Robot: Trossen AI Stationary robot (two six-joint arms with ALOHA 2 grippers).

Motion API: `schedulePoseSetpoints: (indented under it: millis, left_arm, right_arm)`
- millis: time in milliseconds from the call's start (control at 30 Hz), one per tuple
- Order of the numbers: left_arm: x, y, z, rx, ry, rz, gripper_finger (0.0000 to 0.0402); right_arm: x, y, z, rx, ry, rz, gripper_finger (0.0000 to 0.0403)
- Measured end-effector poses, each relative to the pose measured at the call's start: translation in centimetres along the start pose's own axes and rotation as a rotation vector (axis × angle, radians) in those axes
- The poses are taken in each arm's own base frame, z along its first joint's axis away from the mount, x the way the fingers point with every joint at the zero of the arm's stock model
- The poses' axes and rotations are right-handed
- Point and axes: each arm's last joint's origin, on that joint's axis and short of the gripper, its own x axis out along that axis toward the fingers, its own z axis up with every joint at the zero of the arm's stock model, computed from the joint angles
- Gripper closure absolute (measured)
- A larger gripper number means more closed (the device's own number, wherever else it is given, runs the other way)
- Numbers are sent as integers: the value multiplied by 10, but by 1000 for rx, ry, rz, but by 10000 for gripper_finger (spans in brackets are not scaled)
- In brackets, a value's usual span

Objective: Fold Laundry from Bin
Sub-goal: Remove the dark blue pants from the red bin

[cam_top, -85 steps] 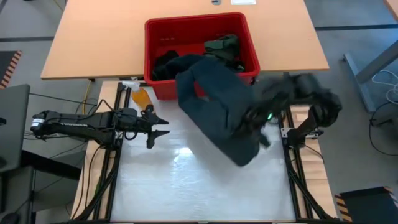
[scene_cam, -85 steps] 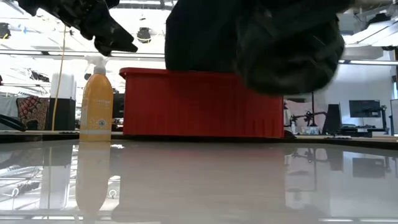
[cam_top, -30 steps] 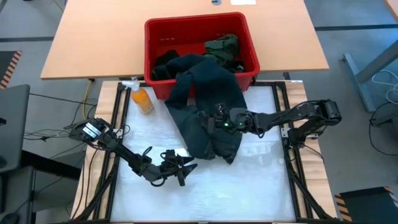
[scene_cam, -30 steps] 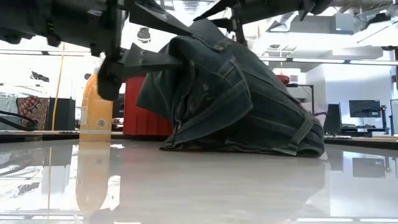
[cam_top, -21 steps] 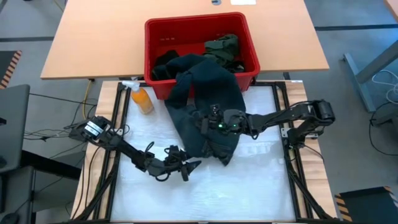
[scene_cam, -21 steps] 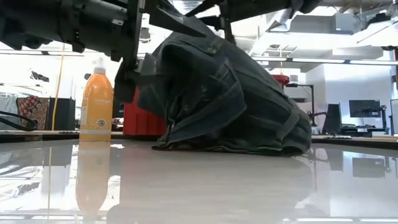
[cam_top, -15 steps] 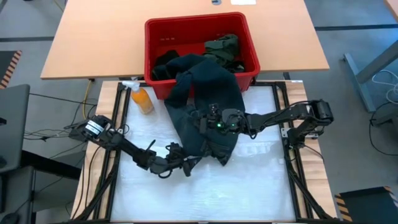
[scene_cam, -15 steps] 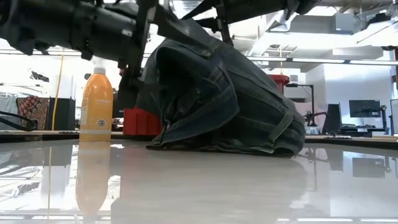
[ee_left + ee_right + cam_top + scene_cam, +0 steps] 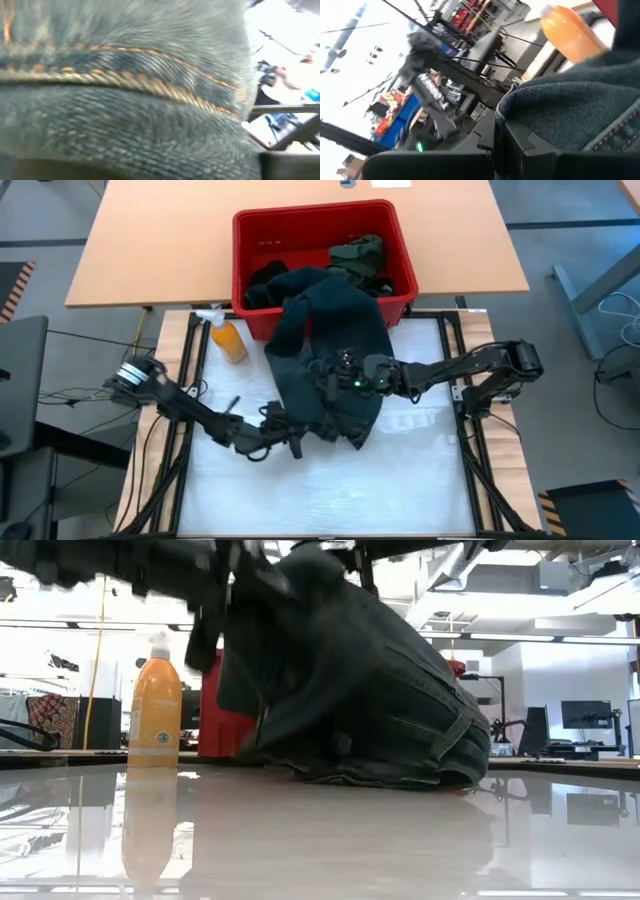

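I judge the task is near its beginning. The table (image 9: 420, 480) is bare on the near side of both claws, with good room to spread. The bin (image 9: 250, 240), behind them, holds more laundry (image 9: 355, 255). One pair of jeans (image 9: 335, 340) hangs over its front rim, not yet folded. The right claw (image 9: 318, 372) is clamped on the jeans; the left claw (image 9: 292, 438) grips their hem.
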Motion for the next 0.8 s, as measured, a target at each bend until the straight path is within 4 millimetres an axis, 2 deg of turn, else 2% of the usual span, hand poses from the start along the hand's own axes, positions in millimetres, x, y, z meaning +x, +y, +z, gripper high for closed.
schedulePoseSetpoints:
  millis: [33,133,300,400,500,567,700,800]
  left_arm:
    - [-4,-4,12,29,-11,-25,382]
    - [-18,-16,50,75,-64,-146,390]
    - [-49,-27,117,54,-147,-520,397]
    - [-66,-26,137,54,-121,-679,396]
    - [-76,-23,141,41,-27,-717,396]
    - [-78,-21,135,10,79,-714,396]
    - [-79,-20,111,-87,376,-713,396]
    - [-79,-24,86,-123,577,-718,397]
  right_arm:
    - [-3,3,3,-25,5,19,368]
    - [-14,15,12,-115,32,102,368]
    - [-40,39,27,-221,130,292,368]
    - [-54,44,31,-206,221,317,368]
    - [-63,46,26,-142,333,309,364]
    - [-65,47,19,-137,404,320,358]
    - [-64,42,-2,-117,546,270,339]
    - [-63,28,-16,-109,669,152,323]
